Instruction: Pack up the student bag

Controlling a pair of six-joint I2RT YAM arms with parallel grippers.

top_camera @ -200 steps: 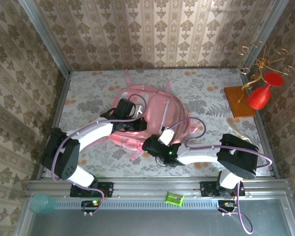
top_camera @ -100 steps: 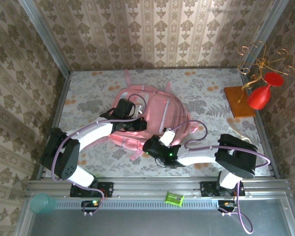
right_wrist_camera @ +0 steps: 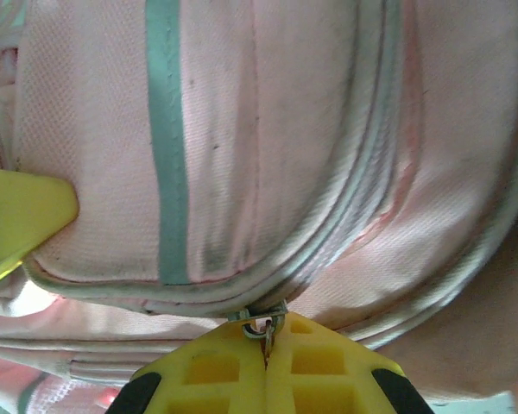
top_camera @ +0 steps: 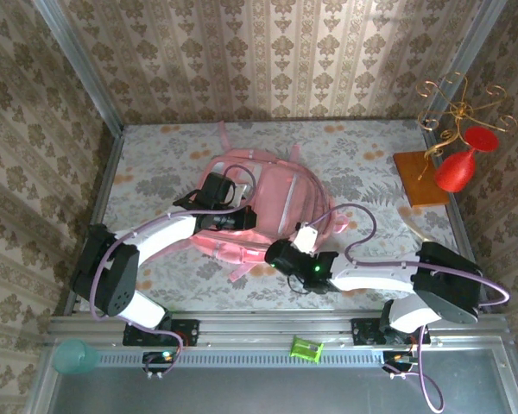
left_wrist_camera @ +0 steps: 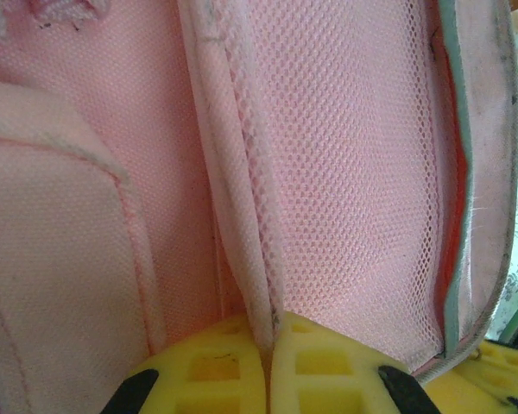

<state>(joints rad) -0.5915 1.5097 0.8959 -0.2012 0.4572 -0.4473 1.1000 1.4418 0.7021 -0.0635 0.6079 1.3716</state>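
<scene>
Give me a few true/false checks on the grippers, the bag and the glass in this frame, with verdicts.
1. The left gripper is shut on a fold of the bag. True.
2. The right gripper hangs open above the bag. False: it is shut on a zip pull of the bag.
3. A red glass hangs on the rack. True.
4. The bag stands upright. False: it lies flat on the table.
</scene>
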